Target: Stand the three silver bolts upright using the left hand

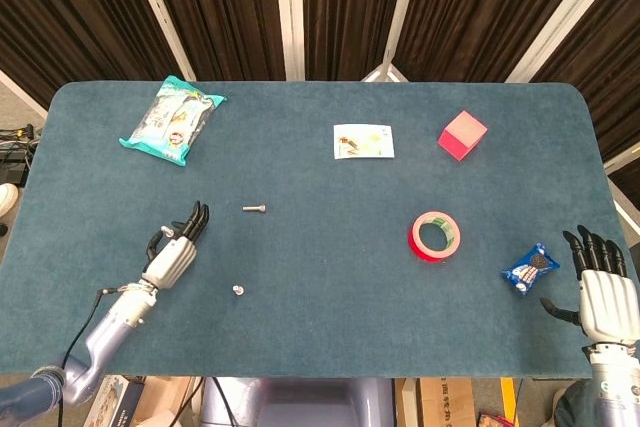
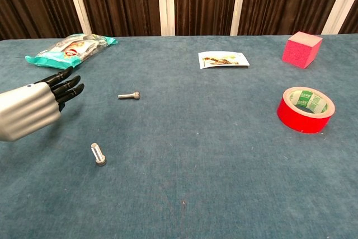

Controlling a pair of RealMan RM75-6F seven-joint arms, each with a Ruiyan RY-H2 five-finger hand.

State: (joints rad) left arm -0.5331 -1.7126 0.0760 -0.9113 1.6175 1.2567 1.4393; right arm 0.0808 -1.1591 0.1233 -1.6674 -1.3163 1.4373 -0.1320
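Observation:
Three silver bolts show. One bolt (image 1: 254, 209) (image 2: 129, 95) lies flat on the blue table, left of centre. A second bolt (image 1: 238, 290) (image 2: 98, 154) stands on its head nearer the front edge. My left hand (image 1: 172, 252) (image 2: 33, 107) hovers to the left of both, fingers stretched out toward the far side, holding a third bolt and touching neither of the two. My right hand (image 1: 600, 287) is beyond the table's right front corner, fingers spread and empty. The third bolt is visible in the head view.
A teal snack bag (image 1: 172, 119) (image 2: 70, 48) lies far left. A printed card (image 1: 363, 141) and a pink cube (image 1: 462, 135) sit at the back. A red tape roll (image 1: 436, 236) and a blue packet (image 1: 530, 268) are on the right.

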